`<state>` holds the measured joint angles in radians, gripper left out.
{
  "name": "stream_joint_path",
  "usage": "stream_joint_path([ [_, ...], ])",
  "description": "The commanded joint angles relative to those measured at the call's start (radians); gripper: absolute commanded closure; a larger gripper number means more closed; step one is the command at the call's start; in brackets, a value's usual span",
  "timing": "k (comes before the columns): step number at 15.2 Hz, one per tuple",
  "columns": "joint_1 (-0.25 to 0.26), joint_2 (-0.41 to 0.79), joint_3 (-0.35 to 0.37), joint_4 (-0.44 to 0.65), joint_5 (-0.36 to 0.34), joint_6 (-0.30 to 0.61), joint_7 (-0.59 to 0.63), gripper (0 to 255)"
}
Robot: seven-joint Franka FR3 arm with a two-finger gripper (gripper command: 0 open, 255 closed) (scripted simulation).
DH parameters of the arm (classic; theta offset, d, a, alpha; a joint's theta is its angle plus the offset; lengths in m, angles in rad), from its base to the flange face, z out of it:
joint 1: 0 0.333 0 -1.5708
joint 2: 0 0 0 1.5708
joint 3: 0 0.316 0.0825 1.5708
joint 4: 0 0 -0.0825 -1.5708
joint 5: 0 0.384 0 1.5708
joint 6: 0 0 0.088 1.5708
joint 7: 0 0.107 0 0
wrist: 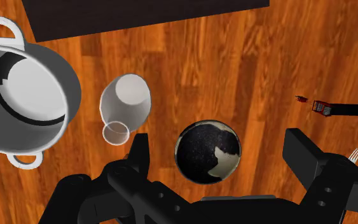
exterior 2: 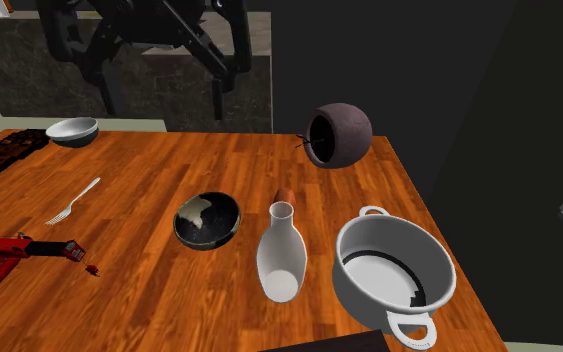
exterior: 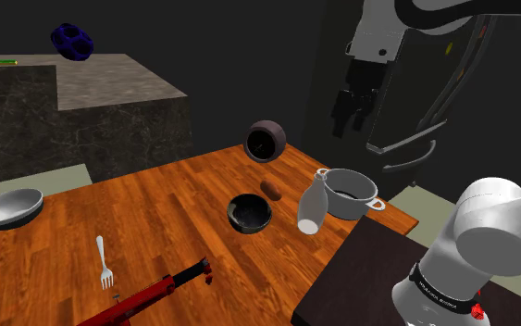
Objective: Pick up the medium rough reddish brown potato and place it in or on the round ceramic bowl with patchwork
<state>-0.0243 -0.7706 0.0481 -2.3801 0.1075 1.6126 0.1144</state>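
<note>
On the table (exterior: 156,204), by the shoulder view, we log the potato (exterior: 273,189) just behind and right of the bowl (exterior: 249,212); the bottle (exterior: 312,204) right of both; the two-handled pot (exterior: 349,193) just right of the bottle. A jar (exterior: 266,141) lies tipped behind the potato; the fork (exterior: 105,259) and a shallow bowl (exterior: 8,207) sit well left.

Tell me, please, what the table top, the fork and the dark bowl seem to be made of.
Table top: wood, in orange-brown planks with visible grain, slightly shiny as if varnished.
Fork: pale grey, thin and smooth; probably metal, though it could be plastic.
Dark bowl: black and speckled, with a pale patch inside and a glossy rim; likely glazed ceramic.
</note>
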Motion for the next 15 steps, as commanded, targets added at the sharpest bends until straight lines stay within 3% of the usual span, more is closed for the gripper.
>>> stream_joint_path([
  [1,0.000,0.000,0.000,0.000,0.000,0.000,0.000,0],
  [15,-0.048,0.459,-0.086,0.045,-0.004,0.365,-0.103,0],
])
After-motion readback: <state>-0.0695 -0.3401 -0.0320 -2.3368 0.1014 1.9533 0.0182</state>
